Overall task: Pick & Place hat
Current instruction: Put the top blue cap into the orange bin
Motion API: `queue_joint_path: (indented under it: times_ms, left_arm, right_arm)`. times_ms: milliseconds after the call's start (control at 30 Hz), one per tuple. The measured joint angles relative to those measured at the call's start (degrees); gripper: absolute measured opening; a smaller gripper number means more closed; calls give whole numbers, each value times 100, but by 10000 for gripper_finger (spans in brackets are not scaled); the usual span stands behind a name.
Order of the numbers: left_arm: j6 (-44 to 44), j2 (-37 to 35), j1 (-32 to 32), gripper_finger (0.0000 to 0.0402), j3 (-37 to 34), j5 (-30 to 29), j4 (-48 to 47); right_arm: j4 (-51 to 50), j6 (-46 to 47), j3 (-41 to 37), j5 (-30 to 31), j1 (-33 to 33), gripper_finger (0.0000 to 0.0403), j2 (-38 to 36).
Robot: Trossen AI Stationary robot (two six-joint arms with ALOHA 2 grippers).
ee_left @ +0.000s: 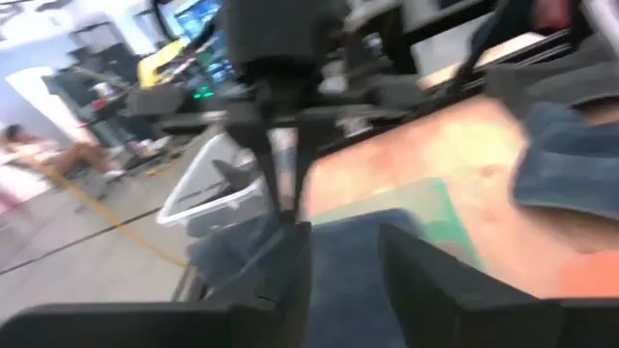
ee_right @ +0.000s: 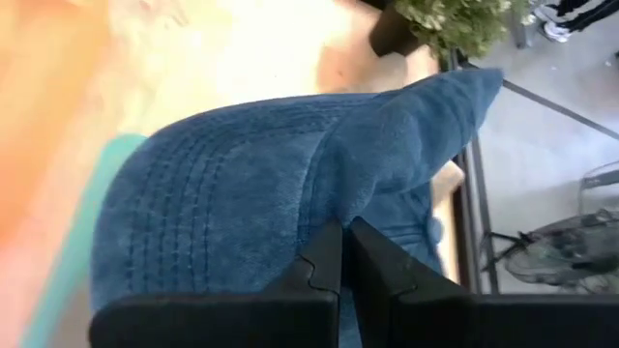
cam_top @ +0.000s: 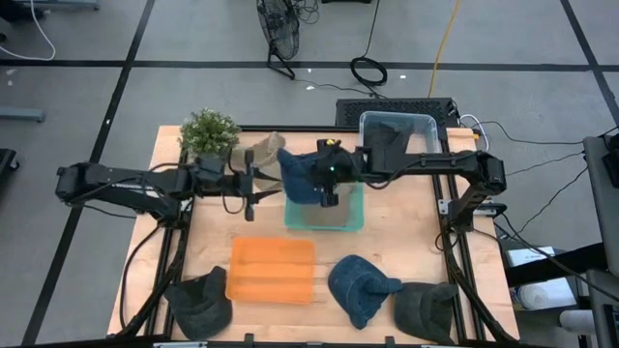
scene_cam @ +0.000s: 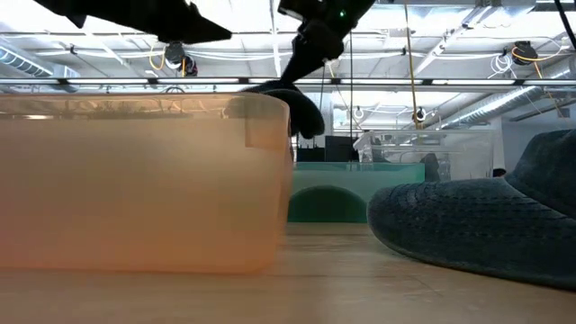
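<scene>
Blue hat (cam_top: 302, 176) hangs pinched in the right gripper (cam_top: 329, 193) above the green tray (cam_top: 353, 218); that thin fold could slip. Left gripper (cam_top: 250, 184) waits alongside, fingers parted, empty.

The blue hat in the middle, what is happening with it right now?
The right gripper is shut on the blue hat, pinching its fabric and holding it over the teal bin. The left gripper sits just beside the hat, near the potted plant. More hats lie along the table's front edge, next to the orange bin.
</scene>
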Motion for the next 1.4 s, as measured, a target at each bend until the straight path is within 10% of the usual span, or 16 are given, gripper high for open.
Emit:
queue_joint_path:
  times_ms: [500, 733, 1400]
  left_arm:
    - [-536, 1098, -298, 285, 549, -336, 83]
    - [-559, 1608, -288, 257, 957, -1113, -141]
    - [-1094, 1632, 0, 163, 973, -840, -725]
  right_arm:
    - [112, 227, 0, 26, 299, 0, 3]
    - [141, 238, 0, -2, 475, 0, 58]
    - [183, 61, -4, 446, 673, 0, 73]
